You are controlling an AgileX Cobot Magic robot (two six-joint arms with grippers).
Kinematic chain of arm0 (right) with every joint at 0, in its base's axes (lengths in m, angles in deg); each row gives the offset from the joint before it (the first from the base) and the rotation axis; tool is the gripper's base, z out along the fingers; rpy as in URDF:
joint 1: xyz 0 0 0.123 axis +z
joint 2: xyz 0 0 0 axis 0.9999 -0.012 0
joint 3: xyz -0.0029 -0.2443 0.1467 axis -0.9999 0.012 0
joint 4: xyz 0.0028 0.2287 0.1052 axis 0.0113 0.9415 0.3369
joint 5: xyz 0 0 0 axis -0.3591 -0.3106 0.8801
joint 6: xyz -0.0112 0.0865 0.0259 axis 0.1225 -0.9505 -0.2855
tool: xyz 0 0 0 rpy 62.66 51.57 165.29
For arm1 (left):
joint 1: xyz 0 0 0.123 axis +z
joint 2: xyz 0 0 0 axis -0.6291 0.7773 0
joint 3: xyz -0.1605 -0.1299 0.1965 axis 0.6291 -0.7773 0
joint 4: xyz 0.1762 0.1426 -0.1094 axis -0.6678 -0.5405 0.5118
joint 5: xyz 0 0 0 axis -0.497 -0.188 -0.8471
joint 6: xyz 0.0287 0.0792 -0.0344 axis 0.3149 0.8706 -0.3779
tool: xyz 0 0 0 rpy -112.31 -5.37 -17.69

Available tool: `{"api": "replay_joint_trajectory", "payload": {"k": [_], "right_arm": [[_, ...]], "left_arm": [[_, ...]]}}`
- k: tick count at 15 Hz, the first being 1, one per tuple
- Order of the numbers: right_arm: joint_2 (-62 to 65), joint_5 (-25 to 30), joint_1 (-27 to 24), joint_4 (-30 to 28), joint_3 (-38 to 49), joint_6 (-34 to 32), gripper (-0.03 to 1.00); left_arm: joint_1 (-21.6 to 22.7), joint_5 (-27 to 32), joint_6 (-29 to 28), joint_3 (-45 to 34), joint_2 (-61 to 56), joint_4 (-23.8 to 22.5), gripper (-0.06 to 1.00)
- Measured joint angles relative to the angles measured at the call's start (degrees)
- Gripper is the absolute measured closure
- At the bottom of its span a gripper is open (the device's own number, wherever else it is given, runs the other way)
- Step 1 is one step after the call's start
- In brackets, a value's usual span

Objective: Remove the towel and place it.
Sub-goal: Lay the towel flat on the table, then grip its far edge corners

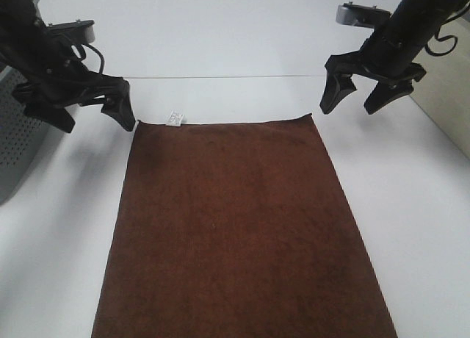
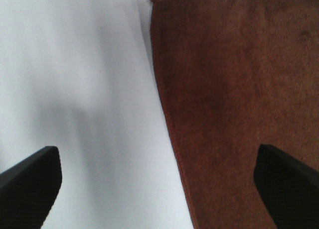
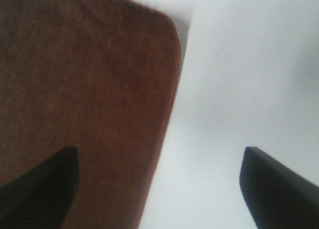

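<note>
Two hemmed corners at the far short edge of the towel [image 1: 242, 228] look like the best places to pinch. The cloth lies spread flat on the white table [image 1: 411, 206], its near end running out of view. The left gripper [image 1: 99, 123] hangs with jaws wide and empty beside the corner near the white tag [image 1: 175, 117]; its fingertips are well above the cloth, not touching that corner. The right gripper [image 1: 350, 107] is equally wide and empty, just past the other corner. Terry like this is probably soft, light and limp, and would sag between the two grips once lifted.
</note>
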Motion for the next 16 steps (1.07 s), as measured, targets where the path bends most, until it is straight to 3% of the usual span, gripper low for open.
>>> {"api": "replay_joint_trajectory", "payload": {"k": [5,7,16], "right_arm": [[-10.5,2.2,0.0,1.4,-10.7,1.4,0.13],[-13.1,2.1,0.0,3.7,-13.7,2.0,0.13],[-18.0,0.5,0.0,5.9,-16.6,2.2,0.15]], "left_arm": [[0.0,2.6,3.6,14.4,12.8,6.3,-0.03],[0.0,4.6,3.8,18.0,16.1,6.8,-0.03],[0.0,4.9,4.1,20.5,19.6,8.8,-0.03]]}}
